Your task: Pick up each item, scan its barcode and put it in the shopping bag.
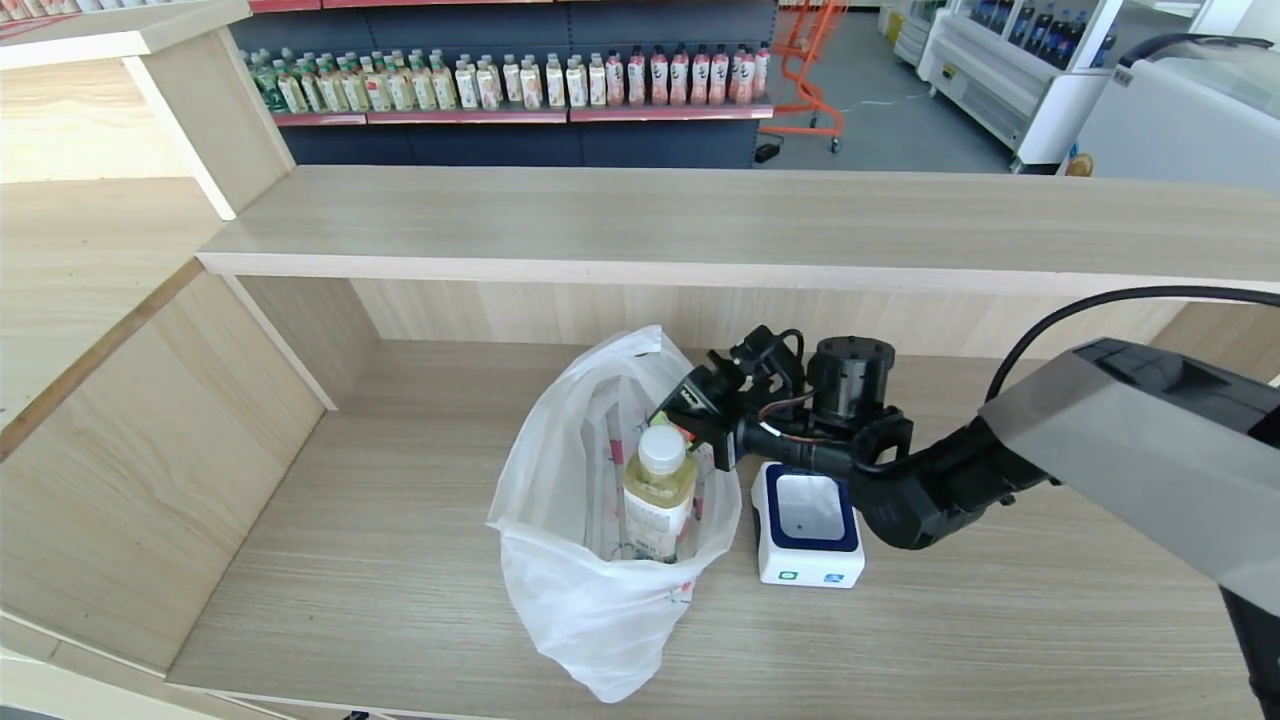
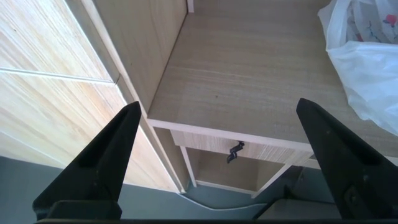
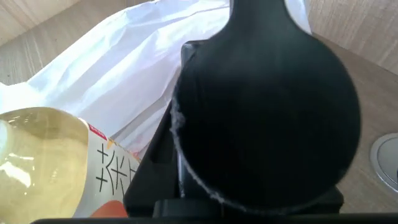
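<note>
Right end effector (image 1: 692,418) at drink bottle (image 1: 660,495) in shopping bag (image 1: 580,610), grip indeterminate; left end effector (image 2: 217,104) agape. Risk: bottle toppling, bag limp.

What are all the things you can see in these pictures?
shopping bag: one, white plastic, open, on the middle of the counter
bottle: one, yellowish drink with a white cap, standing inside the shopping bag
scanner: one, white with a blue frame, on the counter at the bag's right
counter: one, light wood, with a raised ledge behind
shelf bottles: a long row, green, white and pink, on the shop shelf far behind
trolley: one, orange, in the aisle behind
coolers: at least two, white, far right
right pincer: one, black, at the bag's mouth beside the bottle cap
left pincer: one, black, open and empty, over the counter's near left edge
</note>
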Controlling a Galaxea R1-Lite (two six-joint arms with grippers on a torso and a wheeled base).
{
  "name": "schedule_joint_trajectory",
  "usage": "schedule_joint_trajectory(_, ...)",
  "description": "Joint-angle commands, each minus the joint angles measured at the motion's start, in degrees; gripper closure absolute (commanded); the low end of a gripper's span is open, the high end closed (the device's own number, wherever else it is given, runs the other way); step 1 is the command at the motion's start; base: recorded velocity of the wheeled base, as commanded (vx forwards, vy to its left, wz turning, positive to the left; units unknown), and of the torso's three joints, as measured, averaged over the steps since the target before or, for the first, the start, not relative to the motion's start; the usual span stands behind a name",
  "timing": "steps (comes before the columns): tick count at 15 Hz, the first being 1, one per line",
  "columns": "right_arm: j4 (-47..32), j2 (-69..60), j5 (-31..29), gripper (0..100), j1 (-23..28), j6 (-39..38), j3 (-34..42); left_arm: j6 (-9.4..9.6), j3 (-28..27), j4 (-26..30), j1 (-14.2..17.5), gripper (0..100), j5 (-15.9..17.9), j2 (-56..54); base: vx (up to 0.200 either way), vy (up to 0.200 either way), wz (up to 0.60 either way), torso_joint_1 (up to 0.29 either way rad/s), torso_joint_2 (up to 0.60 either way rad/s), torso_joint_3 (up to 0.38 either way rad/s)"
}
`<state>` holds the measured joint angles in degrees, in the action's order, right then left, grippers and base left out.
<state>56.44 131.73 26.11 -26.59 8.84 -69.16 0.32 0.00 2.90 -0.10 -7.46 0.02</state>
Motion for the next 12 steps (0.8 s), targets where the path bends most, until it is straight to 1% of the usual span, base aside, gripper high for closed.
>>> schedule_joint_trajectory(1, -0.1, 3.97, -0.01, 100, -0.31, 0.92, -2.83, -0.05, 0.0, 0.0, 0.01, 0, -0.01, 0.06, 0.0, 0.0, 0.0, 0.0, 0.0, 0.0)
schedule_joint_trajectory(5, 0.25, 6.61, -0.01, 100, -0.83, 3.38, -4.76, 0.03, 0.0, 0.0, 0.01, 0, -0.01, 0.06, 0.0, 0.0, 0.0, 0.0, 0.0, 0.0)
schedule_joint_trajectory(9, 0.16, 9.16, -0.01, 100, -1.45, 3.47, -8.63, 0.03, 0.0, 0.0, 0.01, 0, -0.01, 0.06, 0.0, 0.0, 0.0, 0.0, 0.0, 0.0)
schedule_joint_trajectory(12, 0.16, 10.21, -0.01, 100, -1.89, 4.52, -9.42, 0.03, 0.0, 0.0, 0.01, 0, -0.1, -0.02, 0.0, 0.0, 0.0, 0.0, 0.0, 0.0)
